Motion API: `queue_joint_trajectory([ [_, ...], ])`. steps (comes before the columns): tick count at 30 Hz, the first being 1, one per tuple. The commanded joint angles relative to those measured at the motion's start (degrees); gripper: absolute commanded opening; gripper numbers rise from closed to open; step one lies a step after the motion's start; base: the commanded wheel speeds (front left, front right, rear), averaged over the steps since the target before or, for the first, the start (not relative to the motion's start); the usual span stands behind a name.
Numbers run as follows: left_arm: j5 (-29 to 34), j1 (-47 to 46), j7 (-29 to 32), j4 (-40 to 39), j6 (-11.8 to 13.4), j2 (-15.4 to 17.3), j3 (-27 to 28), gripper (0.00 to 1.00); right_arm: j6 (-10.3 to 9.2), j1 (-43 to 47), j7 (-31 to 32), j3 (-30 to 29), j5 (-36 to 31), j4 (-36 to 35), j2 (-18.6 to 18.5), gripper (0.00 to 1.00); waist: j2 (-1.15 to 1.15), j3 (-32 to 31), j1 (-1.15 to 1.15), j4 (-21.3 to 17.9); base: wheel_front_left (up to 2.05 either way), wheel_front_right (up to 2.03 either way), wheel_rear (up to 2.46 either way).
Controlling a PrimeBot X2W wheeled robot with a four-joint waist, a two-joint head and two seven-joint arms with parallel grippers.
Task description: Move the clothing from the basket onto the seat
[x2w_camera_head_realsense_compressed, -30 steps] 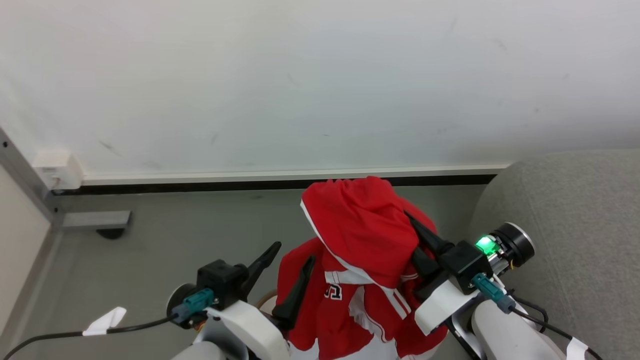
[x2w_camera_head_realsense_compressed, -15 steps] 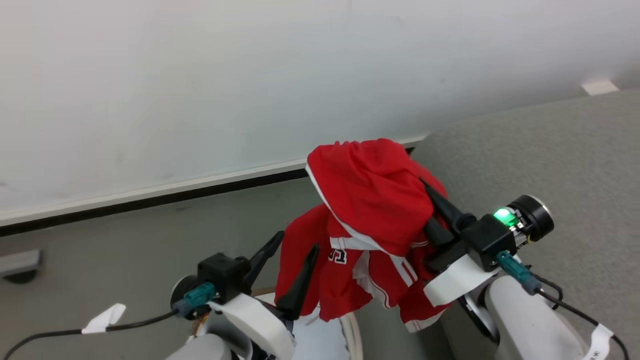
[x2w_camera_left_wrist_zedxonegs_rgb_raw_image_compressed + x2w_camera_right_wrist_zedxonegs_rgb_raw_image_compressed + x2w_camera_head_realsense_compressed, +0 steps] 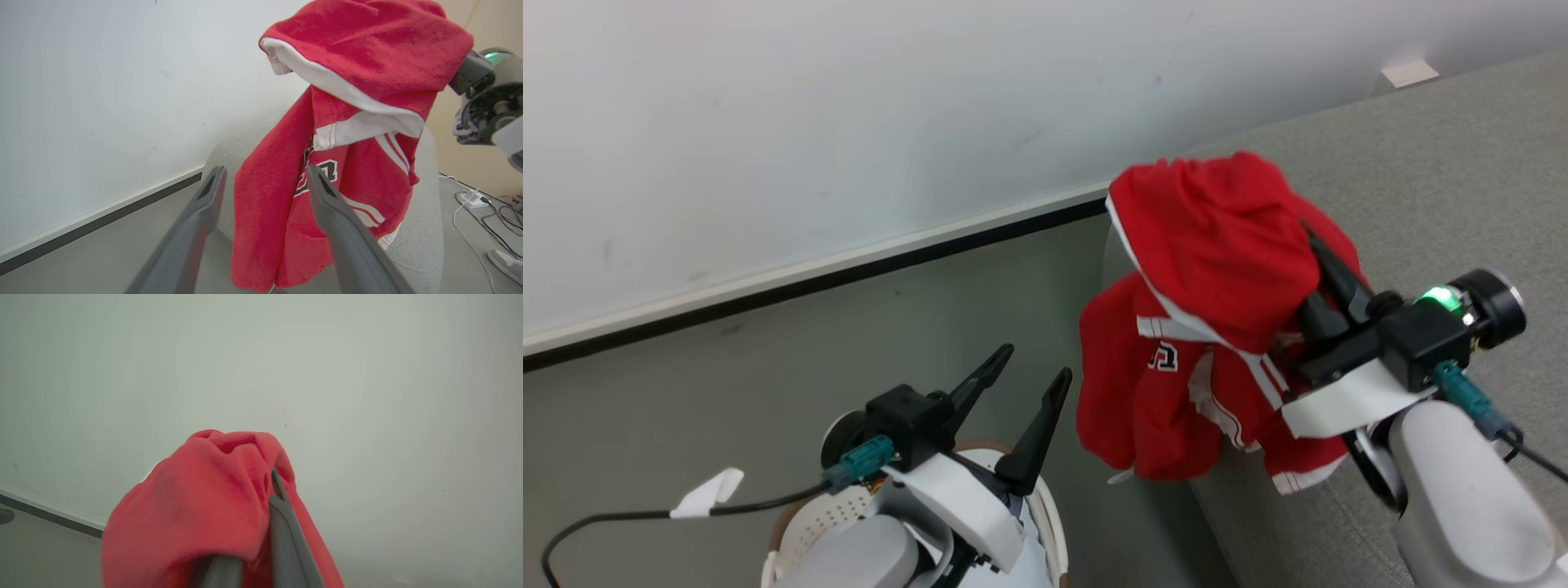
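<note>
The red clothing point(image 3: 1209, 269) with white stripe trim and black-and-white lettering hangs in the air, draped over my right gripper point(image 3: 1307, 245), which is shut on it. The bundle hangs over the left edge of the light-grey seat point(image 3: 1437, 163). The same clothing point(image 3: 347, 102) fills the left wrist view, with the seat point(image 3: 425, 237) behind it, and bunches over the right fingers as red cloth point(image 3: 212, 506) in the right wrist view. My left gripper point(image 3: 1036, 366) stands open and empty, left of the clothing, above the cream basket point(image 3: 837, 514) with its brown rim.
A white wall with a dark baseboard point(image 3: 809, 282) runs behind the grey floor point(image 3: 727, 367). A cable with a white tag point(image 3: 707, 494) trails from my left wrist. Cables and a shoe point(image 3: 504, 261) lie on the floor beyond the seat.
The head camera has swung right, bringing more of the seat into view. My right gripper has carried the clothing rightward, away from the left gripper and the basket, over the seat's edge.
</note>
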Motion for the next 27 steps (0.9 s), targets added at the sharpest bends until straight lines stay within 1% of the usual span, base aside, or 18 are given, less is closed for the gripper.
queue_joint_trajectory([
  [1, 0.5, -0.9, 0.2, 0.1, -0.4, 0.1, -0.1, 1.0, -0.14, -2.1, 0.0, -0.9, 0.3, -0.7, -0.5, 0.0, 0.0, 1.2, 0.0, 0.3, 0.0, 0.0, 0.0],
  [6, 0.8, -2.3, 0.3, 0.3, -1.1, -0.1, -0.3, 1.0, -0.14, -6.1, 0.0, -4.3, 0.4, -1.0, -1.4, 0.0, 0.0, 3.3, 0.0, 1.9, 0.0, 0.0, 0.0],
  [10, 1.1, -3.4, 0.4, 0.3, -1.5, 0.0, -0.3, 1.0, -0.14, -10.9, 0.0, -7.5, -0.1, -0.2, -3.2, 0.0, 0.0, 5.1, 0.0, 3.5, 0.0, 0.0, 0.0],
  [15, 1.4, -4.9, 0.7, 0.5, -2.3, 0.0, -0.4, 1.0, -0.14, -19.2, 1.5, -11.7, -1.0, 2.7, -7.2, 0.0, 0.0, 7.2, 0.0, 5.6, 0.0, 0.0, 0.0],
  [20, 1.8, -6.7, 0.6, 0.5, -2.8, -0.4, -0.3, 1.0, -0.14, -28.4, 5.7, -17.3, -0.4, 8.3, -12.0, 0.0, 0.0, 9.4, 0.0, 7.6, 0.0, 0.0, 0.0],
  [24, 2.0, -7.9, 0.5, 0.4, -3.3, -0.7, -0.2, 1.0, -0.14, -34.3, 8.7, -21.9, -3.4, 13.7, -16.3, 0.0, 0.0, 11.8, 0.0, 9.2, 0.0, 0.0, 0.0],
  [27, 2.3, -8.3, 0.3, 0.8, -3.8, -1.0, -0.5, 1.0, -0.14, -36.3, 9.7, -26.0, -7.1, 18.1, -18.7, 0.0, 0.0, 13.2, 0.0, 10.4, 0.0, 0.0, 0.0],
])
